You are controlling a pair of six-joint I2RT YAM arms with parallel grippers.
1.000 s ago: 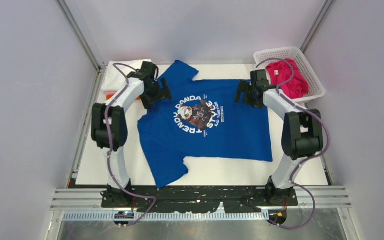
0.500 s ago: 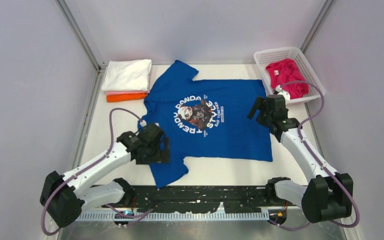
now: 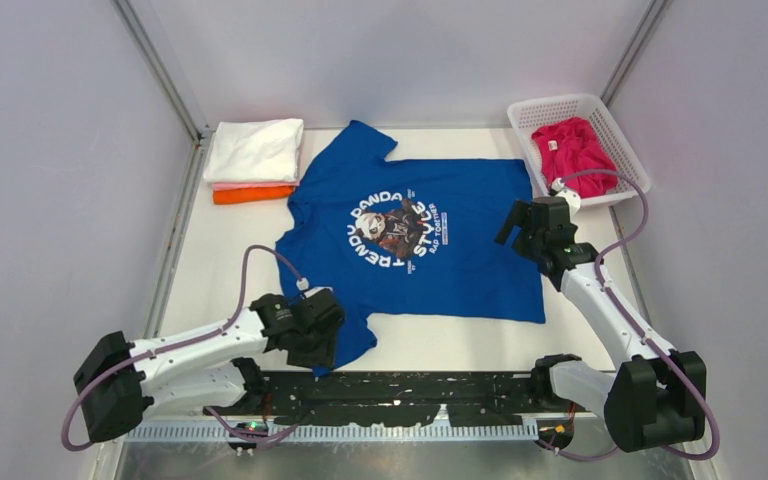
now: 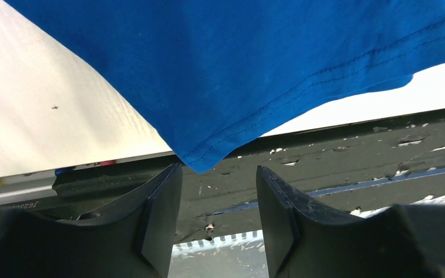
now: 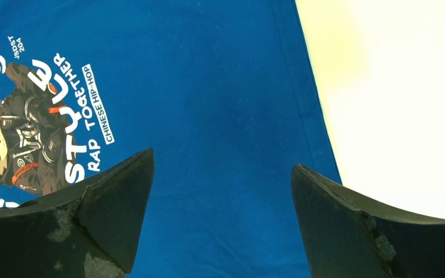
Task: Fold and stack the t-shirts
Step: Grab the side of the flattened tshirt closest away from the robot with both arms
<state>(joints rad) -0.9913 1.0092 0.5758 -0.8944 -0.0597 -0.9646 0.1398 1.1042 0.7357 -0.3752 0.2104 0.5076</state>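
From above, I see the royal blue t-shirt [image 3: 460, 260] spread flat, print up, on the desk [image 3: 210, 290]. My left fingers [image 3: 320, 342] sit at its near-left sleeve by the desk's front edge. My right fingers [image 3: 507, 220] hang over its right side. At the far left a white tee [image 3: 255, 150], a pale pink tee [image 3: 250, 186] and an orange tee [image 3: 253, 195] lie folded in a stack. A magenta tee [image 3: 572, 150] lies in the white basket [image 3: 620, 135] at the far right.

On the left wrist view, the fingers [image 4: 162, 214] stand partly apart and hold nothing. The sleeve's corner [image 4: 200, 162] is just at their tips, with the black base rail [image 4: 353, 150] behind.

On the right wrist view, the fingers [image 5: 116, 197] are spread wide above the blue cloth near its hem, with the print [image 5: 35, 127] to their left.
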